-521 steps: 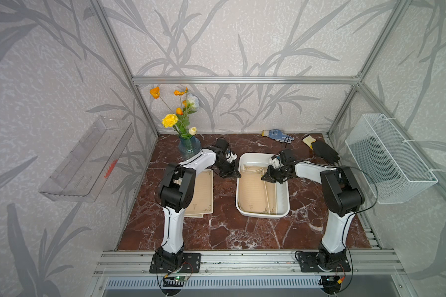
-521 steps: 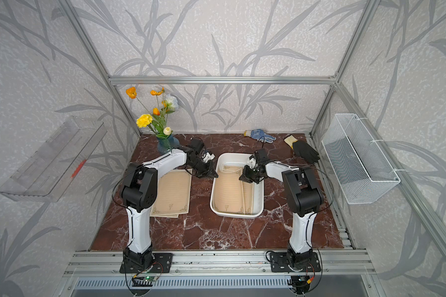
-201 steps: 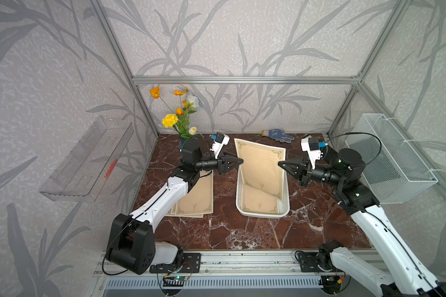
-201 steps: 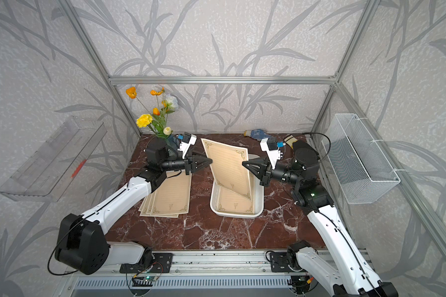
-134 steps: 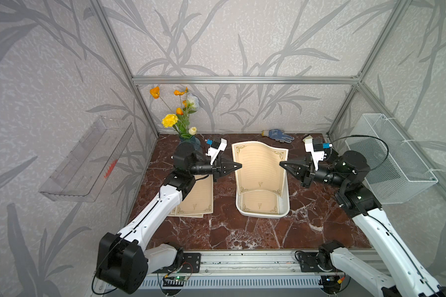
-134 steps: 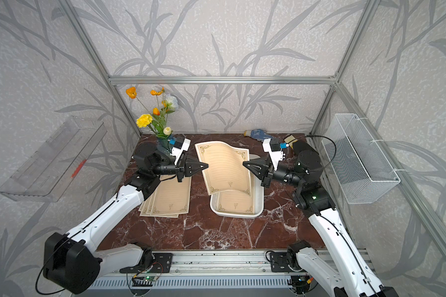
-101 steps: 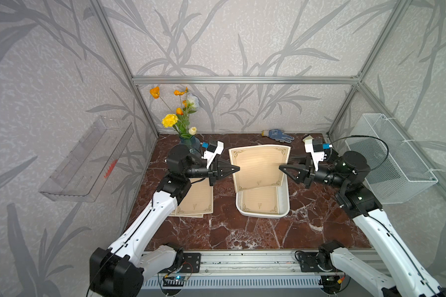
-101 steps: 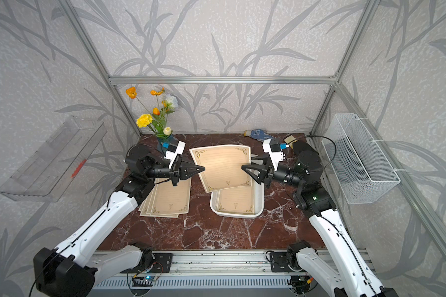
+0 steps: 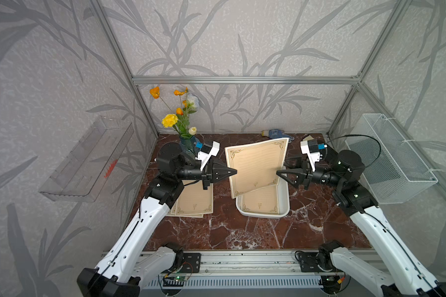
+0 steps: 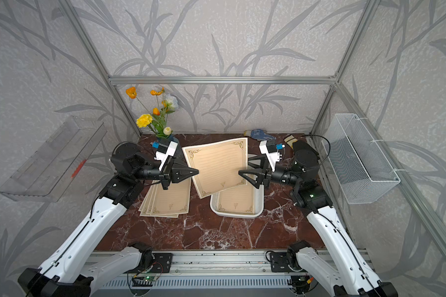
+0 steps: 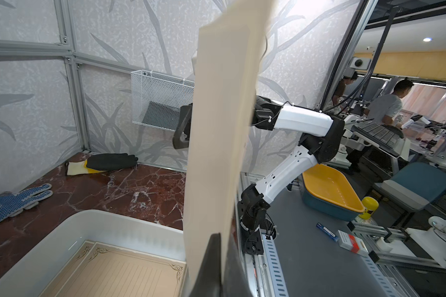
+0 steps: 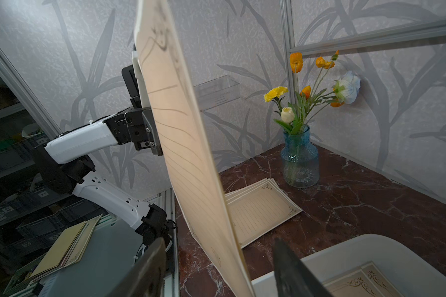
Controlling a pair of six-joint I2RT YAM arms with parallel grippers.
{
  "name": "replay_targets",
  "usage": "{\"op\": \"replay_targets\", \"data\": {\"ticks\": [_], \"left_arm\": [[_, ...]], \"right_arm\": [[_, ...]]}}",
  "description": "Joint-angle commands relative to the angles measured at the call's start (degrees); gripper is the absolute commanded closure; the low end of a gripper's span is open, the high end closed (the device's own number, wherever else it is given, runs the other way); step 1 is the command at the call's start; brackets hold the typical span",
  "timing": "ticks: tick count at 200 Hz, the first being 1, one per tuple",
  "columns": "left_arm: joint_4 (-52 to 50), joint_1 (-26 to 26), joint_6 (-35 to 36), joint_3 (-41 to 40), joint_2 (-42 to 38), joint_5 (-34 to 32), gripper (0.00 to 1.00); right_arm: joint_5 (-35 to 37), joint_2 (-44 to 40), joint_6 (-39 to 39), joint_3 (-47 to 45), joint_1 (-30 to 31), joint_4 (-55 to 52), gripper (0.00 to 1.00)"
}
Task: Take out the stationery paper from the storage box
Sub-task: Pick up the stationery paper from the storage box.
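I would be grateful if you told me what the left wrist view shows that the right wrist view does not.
Only the left wrist view: the wire-mesh basket, the black glove and the blue glove. Only the right wrist view: the flower vase, the stack of sheets on the table and the clear shelf. Both: the lifted sheet and the storage box with paper inside.

Tan ruled stationery paper [image 9: 255, 167]; white storage box [image 9: 263, 215]; red-brown marbled table [image 9: 229, 231]; blue vase [image 12: 299, 159].
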Motion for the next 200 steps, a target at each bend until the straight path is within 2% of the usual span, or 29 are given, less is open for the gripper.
{"op": "replay_targets", "data": {"ticks": [1, 29, 38, 51, 67, 77, 84, 90, 100, 106, 112, 127, 150, 179, 200], "left_arm": [[-4.56, -0.27, 2.57, 1.97, -0.93, 4.02, 1.00], [-7.10, -0.06, 3.41, 3.11, -0.54, 3.59, 1.00], [-7.22, 0.13, 3.15, 3.28, -0.38, 3.17, 1.00], [-7.35, 0.47, 2.60, 3.64, -0.32, 0.85, 1.00], [-8.26, 1.42, 2.65, 3.83, -0.54, -3.46, 1.00], [-9.03, 2.35, 2.56, 3.74, -1.07, -7.25, 1.00], [-9.64, 3.26, 2.85, 3.73, -1.69, -9.37, 0.94], [-10.21, 4.22, 3.15, 3.60, -2.39, -11.72, 0.74], [-10.54, 5.62, 2.62, 2.84, -3.90, -18.88, 0.41], [-10.51, 6.50, 1.79, 2.38, -4.95, -24.05, 0.27], [-10.11, 7.71, 1.03, 1.69, -6.05, -28.90, 0.17], [-10.92, 10.85, -0.39, 1.28, -8.00, -41.43, 0.02], [-17.13, 14.61, -0.78, 5.24, -8.29, -58.79, 0.00], [-27.17, 15.38, -1.54, 12.36, -6.14, -86.87, 0.00], [-27.16, 15.41, 0.60, 12.21, -7.73, -97.36, 0.00]], "right_arm": [[-4.07, 1.99, 1.54, 0.23, 0.84, 3.86, 0.35], [-5.79, 3.78, 0.58, 1.42, 2.91, 3.71, 0.40], [-5.24, 3.96, -0.22, 1.62, 3.79, 3.25, 0.46], [-3.91, 4.06, -0.81, 1.87, 4.94, 2.70, 0.63], [-0.82, 4.06, -0.77, 1.61, 6.26, 2.42, 0.97], [2.77, 4.06, 0.11, 1.22, 7.03, 2.55, 1.00], [5.60, 4.06, 1.27, 0.80, 7.48, 3.00, 1.00], [8.50, 4.18, 2.81, 0.37, 7.92, 3.55, 1.00], [11.91, 4.76, 5.86, -0.64, 8.80, 5.73, 1.00], [13.33, 5.49, 7.97, -1.06, 9.70, 7.45, 1.00], [14.89, 6.44, 9.36, -0.98, 10.76, 8.17, 1.00], [18.22, 9.61, 11.25, 0.41, 14.24, 7.75, 1.00], [20.59, 15.66, 15.15, 3.01, 18.49, 8.26, 1.00], [19.61, 24.94, 22.65, 5.55, 22.18, 16.65, 1.00], [18.86, 32.59, 26.58, 10.20, 25.82, 21.63, 1.00]]}}
